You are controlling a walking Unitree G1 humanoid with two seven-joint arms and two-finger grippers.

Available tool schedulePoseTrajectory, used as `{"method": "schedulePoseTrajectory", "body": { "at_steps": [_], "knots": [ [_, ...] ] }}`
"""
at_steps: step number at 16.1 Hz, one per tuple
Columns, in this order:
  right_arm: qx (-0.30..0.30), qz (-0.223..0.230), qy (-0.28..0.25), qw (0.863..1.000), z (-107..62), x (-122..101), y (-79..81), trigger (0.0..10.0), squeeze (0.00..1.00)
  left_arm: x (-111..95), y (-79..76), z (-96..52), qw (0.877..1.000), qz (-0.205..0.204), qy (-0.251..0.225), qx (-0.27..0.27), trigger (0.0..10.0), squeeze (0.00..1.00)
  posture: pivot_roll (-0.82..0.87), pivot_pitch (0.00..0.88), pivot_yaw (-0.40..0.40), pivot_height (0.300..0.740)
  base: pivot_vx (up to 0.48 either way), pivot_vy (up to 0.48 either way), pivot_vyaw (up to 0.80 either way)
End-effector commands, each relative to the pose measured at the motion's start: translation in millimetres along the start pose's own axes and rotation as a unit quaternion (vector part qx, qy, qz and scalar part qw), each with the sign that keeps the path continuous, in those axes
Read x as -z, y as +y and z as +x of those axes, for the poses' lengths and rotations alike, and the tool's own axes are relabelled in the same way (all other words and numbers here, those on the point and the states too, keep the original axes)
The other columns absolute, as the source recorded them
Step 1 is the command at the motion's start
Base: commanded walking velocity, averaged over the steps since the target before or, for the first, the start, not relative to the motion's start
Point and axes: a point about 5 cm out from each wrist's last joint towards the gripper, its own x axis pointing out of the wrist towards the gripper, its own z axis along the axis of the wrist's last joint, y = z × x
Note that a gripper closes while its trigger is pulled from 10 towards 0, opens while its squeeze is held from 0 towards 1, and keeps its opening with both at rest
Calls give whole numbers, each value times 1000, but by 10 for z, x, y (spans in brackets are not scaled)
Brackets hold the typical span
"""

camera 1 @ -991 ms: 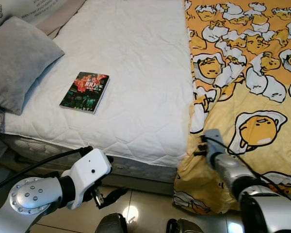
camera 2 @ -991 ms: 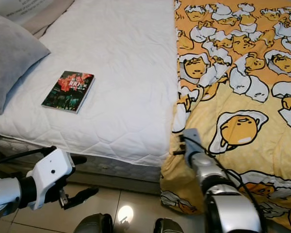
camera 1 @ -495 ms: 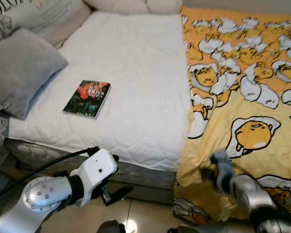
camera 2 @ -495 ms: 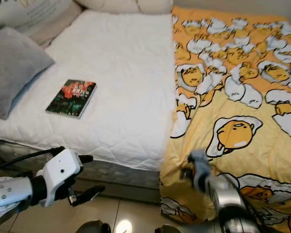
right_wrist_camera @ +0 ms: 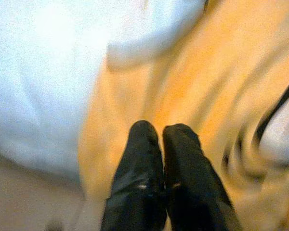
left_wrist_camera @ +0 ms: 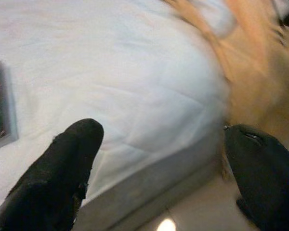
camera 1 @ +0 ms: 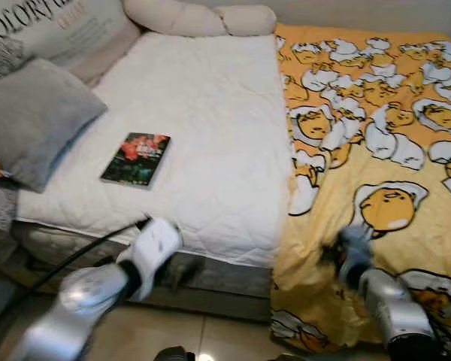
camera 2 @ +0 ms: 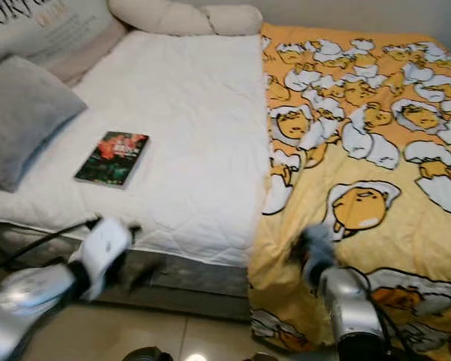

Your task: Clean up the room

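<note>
Bed [camera 1: 210, 113]: white quilted cloth, matt; blanket [camera 1: 376, 150]: soft printed fleece-like cloth; book [camera 1: 136, 159]: glossy paper cover; pillow [camera 1: 34, 120]: grey matt fabric; floor [camera 2: 135, 335]: glossy tile.

Even, soft light on the white mattress [camera 1: 210, 128]; both arms below its near edge smear with motion blur (wrist views too), and a small glare spot marks the floor [left_wrist_camera: 166, 224].
</note>
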Motion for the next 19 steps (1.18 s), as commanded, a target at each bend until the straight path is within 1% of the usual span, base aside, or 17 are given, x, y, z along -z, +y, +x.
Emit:
{"method": "schedulePoseTrajectory", "body": {
  "at_steps": [1, 2, 3, 4, 5, 6, 8, 9, 10, 11, 13, 14, 15, 16, 17, 19],
  "knots": [
    [22, -15, -63, 998, -29, -196, 1, 10000, 1000, -26, 154, 28, 997, -19, -20, -72, 10000, 0, -42, 0, 33, 740, 0, 0, 0],
    [26, -40, -96, 994, -42, -295, 52, 10000, 1000, -39, 206, 73, 993, -45, -33, -102, 10000, 0, -49, 0, 33, 740, 0, 0, 0],
    [28, -46, -112, 992, -54, -345, 94, 10000, 1000, -43, 243, 98, 990, -56, -39, -121, 10000, 0, -61, 0, 36, 740, 0, 0, 0],
    [39, -51, -138, 988, -72, -412, 164, 10000, 1000, -51, 299, 146, 985, -76, -48, -148, 10000, 0, -70, 0, 38, 740, 0, 0, 0],
    [51, -53, -154, 985, -76, -445, 207, 10000, 1000, -56, 329, 180, 982, -84, -53, -162, 10000, 0, -75, 0, 37, 740, 0, 0, 0],
    [59, -36, -158, 985, -48, -456, 254, 10000, 1000, -58, 338, 211, 981, -80, -54, -167, 10000, 0, -74, 0, 32, 740, 0, -307, 0],
    [49, -8, -163, 985, -27, -466, 375, 10000, 1000, -56, 381, 244, 978, -71, -55, -189, 10000, 0, -64, 0, 22, 740, 0, -332, 0],
    [46, -3, -165, 985, -34, -452, 410, 10000, 1000, -57, 400, 247, 977, -69, -56, -196, 10000, 0, -61, 0, 19, 740, 0, -337, 0],
    [50, 13, -152, 987, -25, -389, 496, 10000, 1000, -57, 462, 241, 975, -53, -55, -210, 10000, 0, -51, 0, 12, 740, 0, -334, 0],
    [52, 14, -150, 987, -22, -381, 512, 10000, 1000, -55, 478, 239, 974, -53, -55, -215, 10000, 0, -50, 0, 11, 740, 0, -337, 0],
    [32, 21, -147, 988, -21, -365, 586, 10000, 1000, -52, 532, 236, 972, -42, -55, -224, 10000, 0, -40, 0, 6, 740, 0, -135, 0],
    [18, 24, -144, 989, -27, -356, 615, 10000, 914, -43, 567, 233, 971, -38, -54, -231, 10000, 0, -40, 0, 6, 740, 0, 0, 0],
    [18, 22, -147, 989, -37, -361, 615, 10000, 0, -35, 595, 229, 969, -27, -54, -240, 10000, 0, -40, 0, 6, 740, 0, 0, 0],
    [2, 40, -154, 987, -48, -379, 621, 10000, 0, -8, 621, 222, 967, -26, -54, -246, 10000, 0, -36, 0, 3, 740, 0, 0, 0],
    [9, 35, -158, 987, -53, -393, 610, 10000, 0, 12, 636, 210, 967, -19, -49, -249, 10000, 0, -36, 0, 3, 740, 0, 0, 0],
    [15, 46, -162, 986, -62, -399, 616, 10000, 0, 23, 661, 181, 967, -16, -50, -251, 10000, 0, -28, 0, -8, 740, 0, 0, 0]
  ]
}}
